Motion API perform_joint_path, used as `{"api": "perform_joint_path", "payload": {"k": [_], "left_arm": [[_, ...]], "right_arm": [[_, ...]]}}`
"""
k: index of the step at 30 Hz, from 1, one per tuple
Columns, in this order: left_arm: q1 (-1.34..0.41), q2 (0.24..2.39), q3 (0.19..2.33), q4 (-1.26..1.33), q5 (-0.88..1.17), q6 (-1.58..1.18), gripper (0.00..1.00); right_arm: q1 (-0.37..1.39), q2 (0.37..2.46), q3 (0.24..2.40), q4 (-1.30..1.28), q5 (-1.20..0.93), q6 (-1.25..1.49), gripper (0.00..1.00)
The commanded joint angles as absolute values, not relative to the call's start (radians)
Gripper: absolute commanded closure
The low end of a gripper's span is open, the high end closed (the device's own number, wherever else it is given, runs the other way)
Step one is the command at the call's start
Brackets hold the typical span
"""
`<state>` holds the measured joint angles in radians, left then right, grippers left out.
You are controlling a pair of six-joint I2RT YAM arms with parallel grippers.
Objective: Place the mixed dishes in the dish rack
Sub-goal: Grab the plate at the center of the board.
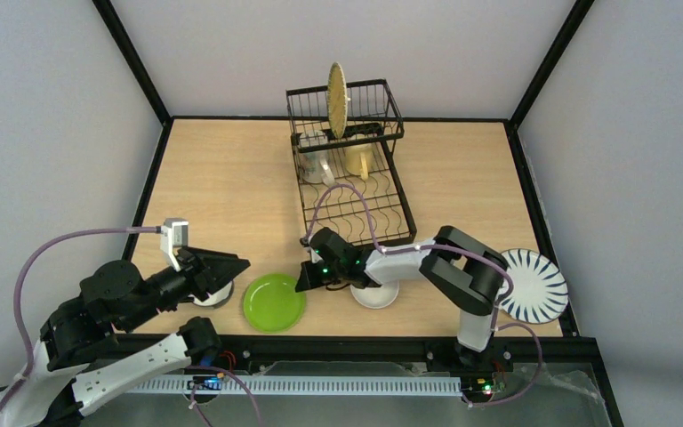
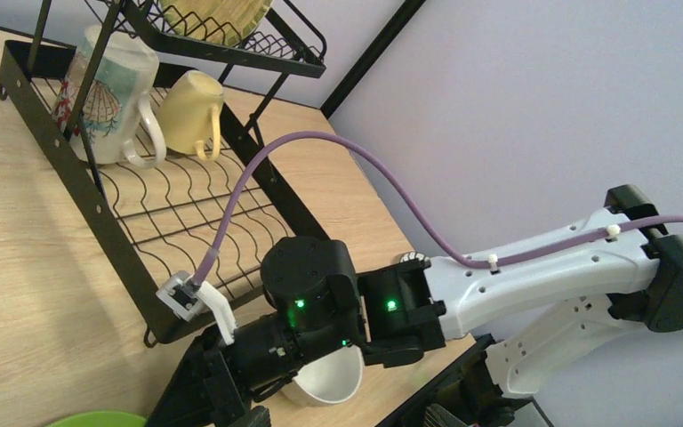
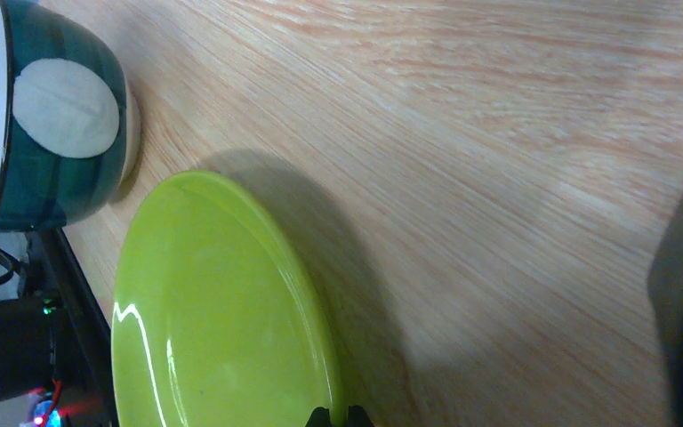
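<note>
From above, the dish rack (image 1: 356,178) stands upper centre on the bench, with the woven bamboo plate (image 1: 336,98) upright in its raised tier. At lower left, the left hand (image 1: 231,264) hangs released over the patterned bowl (image 1: 213,296).

In the left wrist view, the white bowl (image 2: 329,378) sits bottom centre under the right arm.

In the right wrist view, the right hand (image 3: 339,416) is clenched on the green plate's (image 3: 213,320) rim at the bottom edge.

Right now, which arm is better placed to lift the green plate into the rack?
Right: the right pincer is shut on the rim of the green plate, with the dish rack just beyond; the left pincer stands open above the patterned bowl.
</note>
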<state>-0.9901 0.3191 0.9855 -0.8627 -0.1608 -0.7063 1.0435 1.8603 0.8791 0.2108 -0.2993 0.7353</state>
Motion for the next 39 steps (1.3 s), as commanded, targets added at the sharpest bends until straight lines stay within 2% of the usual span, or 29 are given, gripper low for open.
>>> {"api": "perform_joint_path", "payload": {"k": [1,9,23,39], "left_arm": [[-0.992,0.311,0.996,-0.869,-0.15,-0.69,0.01],[-0.992,0.317,0.997,-0.849,-0.157,-0.676,0.01],[-0.992,0.32,1.008,-0.847,-0.2,-0.672,0.01],[-0.992,0.314,1.017,-0.851,-0.241,-0.667,0.01]], "right_arm": [[1.072,1.789,0.914,-0.033,-0.201,0.668,1.0],[1.084,1.66,1.023,-0.19,-0.092,0.632,1.0],[1.106,1.558,1.235,-0.397,0.096,0.536,1.0],[1.106,1.676,1.717,-0.584,0.422,0.312,1.0]]}}
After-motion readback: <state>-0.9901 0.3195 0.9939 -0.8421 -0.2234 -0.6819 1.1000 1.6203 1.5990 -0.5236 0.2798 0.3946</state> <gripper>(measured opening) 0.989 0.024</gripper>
